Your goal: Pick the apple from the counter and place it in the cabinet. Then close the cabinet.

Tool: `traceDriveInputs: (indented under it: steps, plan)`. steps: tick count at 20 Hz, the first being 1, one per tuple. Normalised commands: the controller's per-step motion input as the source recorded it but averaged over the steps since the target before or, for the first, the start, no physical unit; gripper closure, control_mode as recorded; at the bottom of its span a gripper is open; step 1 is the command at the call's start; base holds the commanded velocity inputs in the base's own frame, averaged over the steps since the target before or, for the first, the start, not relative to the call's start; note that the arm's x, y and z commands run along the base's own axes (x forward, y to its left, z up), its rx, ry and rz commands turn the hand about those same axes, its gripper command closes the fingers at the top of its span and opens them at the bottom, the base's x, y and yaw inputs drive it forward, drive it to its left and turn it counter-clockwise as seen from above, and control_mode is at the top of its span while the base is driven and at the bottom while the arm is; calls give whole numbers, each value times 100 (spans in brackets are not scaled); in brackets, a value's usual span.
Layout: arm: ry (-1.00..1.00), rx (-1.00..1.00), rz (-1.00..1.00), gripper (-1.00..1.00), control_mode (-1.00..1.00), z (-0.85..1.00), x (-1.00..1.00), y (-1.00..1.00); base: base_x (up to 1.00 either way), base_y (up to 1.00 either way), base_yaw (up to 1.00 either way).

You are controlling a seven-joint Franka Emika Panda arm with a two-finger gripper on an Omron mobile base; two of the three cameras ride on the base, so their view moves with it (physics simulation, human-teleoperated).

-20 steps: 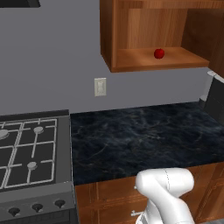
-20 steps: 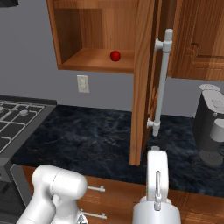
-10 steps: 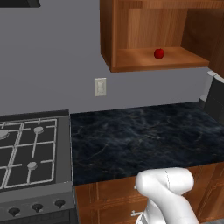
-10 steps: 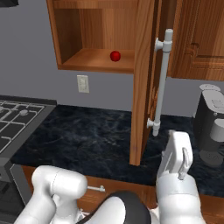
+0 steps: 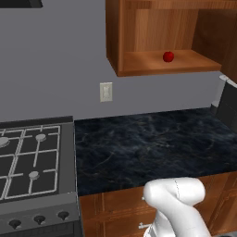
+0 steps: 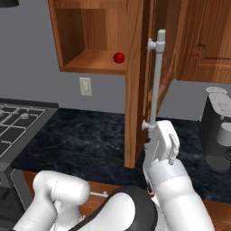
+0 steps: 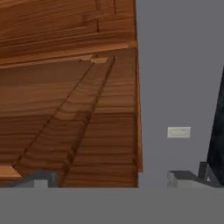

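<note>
The apple [image 5: 168, 56] sits on the shelf of the cabinet [image 5: 139, 65], in the upper right of the left base view and near the top centre of the right base view [image 6: 118, 57], resting on the shelf boards a little back from the front edge. The cabinet's door [image 6: 135, 81] stands open, swung edge-on toward the camera in the middle of the right base view, with its silver bar handle [image 6: 156, 85] running down its right side. The robot's hand rises just below and right of that handle, close to its lower mount. In the hand view the gripper [image 7: 113, 178] has its fingers [image 7: 41, 178] spread wide, and nothing lies between them; the wooden door panel [image 7: 70, 109] fills the left of that view. A wall outlet [image 5: 106, 91] sits on the grey wall under the cabinet. The counter [image 5: 152, 148] lies across the middle, with the gas stove [image 5: 32, 157] at its left and a dark coffee machine [image 6: 219, 128] at the right edge of the right base view
</note>
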Motion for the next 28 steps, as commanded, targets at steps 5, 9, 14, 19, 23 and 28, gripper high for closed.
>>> traceDriveInputs:
  steps: [5, 9, 14, 19, 23, 28]
  plan:
    - [-2, -1, 12, -100, -100, 45, 18, 99, 0, 0, 0]
    - [-1, 0, 0, -100, -100, 50, 72, 88, 0, 0, 0]
    - [4, 0, -15, -100, -100, 12, 100, 90, 0, 0, 0]
    - [8, 0, -26, -100, -100, 9, 100, 76, 0, 0, 0]
    - [11, 0, -31, -100, -100, 13, 100, 69, 0, 0, 0]
    - [16, 0, -31, -100, -100, 20, 100, 51, 0, 0, 0]
